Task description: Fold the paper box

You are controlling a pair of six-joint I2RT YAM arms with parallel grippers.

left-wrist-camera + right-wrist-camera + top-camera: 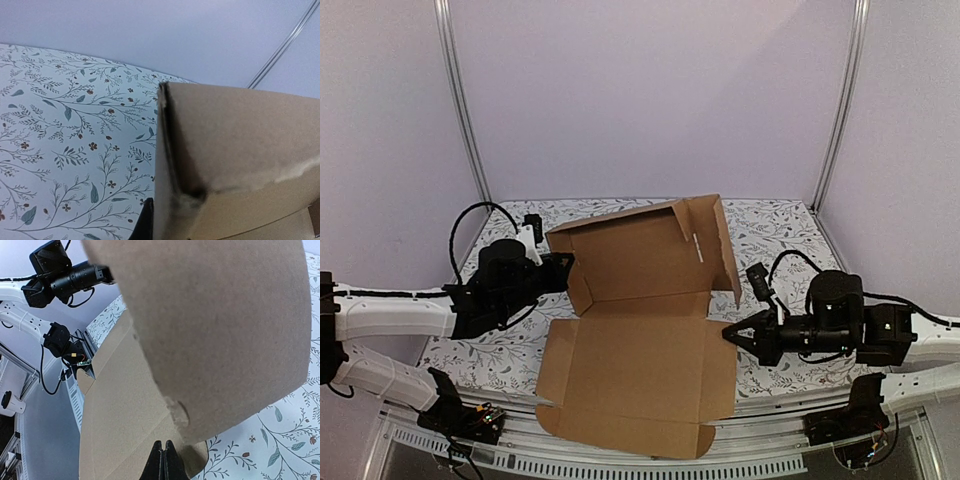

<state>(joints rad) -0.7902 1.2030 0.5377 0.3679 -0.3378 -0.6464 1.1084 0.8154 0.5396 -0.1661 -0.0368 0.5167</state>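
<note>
The paper box [630,340] is a brown cardboard sheet in the middle of the table. Its back half has raised walls, and its front panel lies flat, reaching over the near edge. My left gripper [567,268] is shut on the box's left wall [240,140]. One black finger [145,222] presses against the wall's outer face, and the other is hidden behind the cardboard. My right gripper [726,333] is shut and empty at the flat panel's right edge. Its tips [164,452] are pressed together just over the cardboard, under a raised flap [220,330].
The floral tablecloth [770,230] covers the table around the box. Metal frame posts [840,110] stand at the back corners before pale walls. A slotted rail [620,465] runs along the near edge. The left arm [65,277] shows beyond the box in the right wrist view.
</note>
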